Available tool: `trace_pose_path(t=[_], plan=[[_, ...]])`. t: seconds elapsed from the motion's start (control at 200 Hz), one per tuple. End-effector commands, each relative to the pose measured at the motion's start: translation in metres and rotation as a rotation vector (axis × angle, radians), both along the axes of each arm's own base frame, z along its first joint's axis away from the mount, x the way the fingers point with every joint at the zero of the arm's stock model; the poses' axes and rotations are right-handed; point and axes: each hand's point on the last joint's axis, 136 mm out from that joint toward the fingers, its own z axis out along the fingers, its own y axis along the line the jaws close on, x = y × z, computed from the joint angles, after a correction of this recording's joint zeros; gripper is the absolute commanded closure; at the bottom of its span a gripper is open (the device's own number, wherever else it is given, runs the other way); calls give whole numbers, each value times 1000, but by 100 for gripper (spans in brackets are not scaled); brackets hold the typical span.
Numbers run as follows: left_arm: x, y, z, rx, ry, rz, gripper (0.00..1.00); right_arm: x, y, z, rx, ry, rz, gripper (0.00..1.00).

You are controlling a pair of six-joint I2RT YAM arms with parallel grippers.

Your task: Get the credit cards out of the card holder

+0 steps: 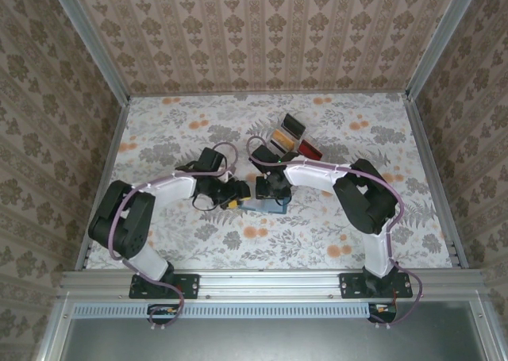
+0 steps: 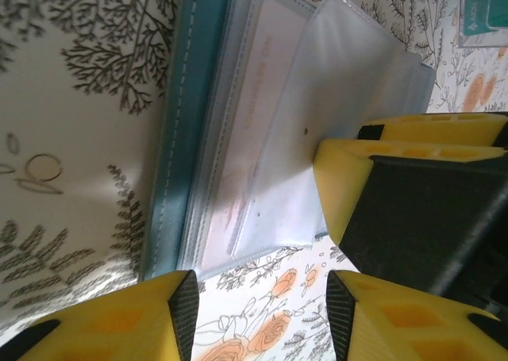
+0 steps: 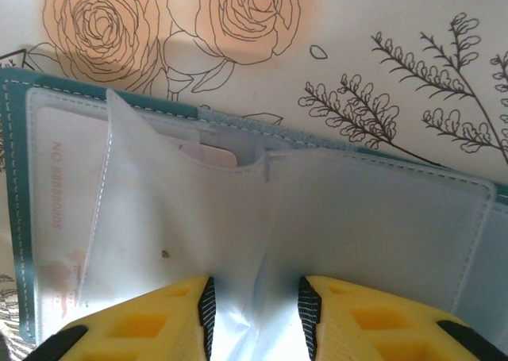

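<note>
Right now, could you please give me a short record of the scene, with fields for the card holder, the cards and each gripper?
card holder: lying open on the flowered table
cards: one card visible, inside its sleeve
left gripper: open, just off the holder's edge, nothing between its fingers
right gripper: jaws part open, astride a loose clear sleeve
arms: both meet over the holder at mid-table
</note>
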Motion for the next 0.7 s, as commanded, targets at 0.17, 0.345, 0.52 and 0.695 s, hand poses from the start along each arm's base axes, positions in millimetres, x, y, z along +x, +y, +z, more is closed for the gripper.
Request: trace_pose_path(t=[0.17,0.345,0.52,0.695], plan=[[8,-15,-1,-10,-5,-22,58,-25,-31,-41,-117,91,-19,68],[10,-17,-2,-10,-7,-28,59,-25,-29,-38,-99,85,-18,68],[9,-24,-4,-29,-2,-43,63,-24,-29,-34,-74,79,-24,68],[12,-28,-2,-43,-16,-49,71,-18,-23,-25,-25,57,-26,68]])
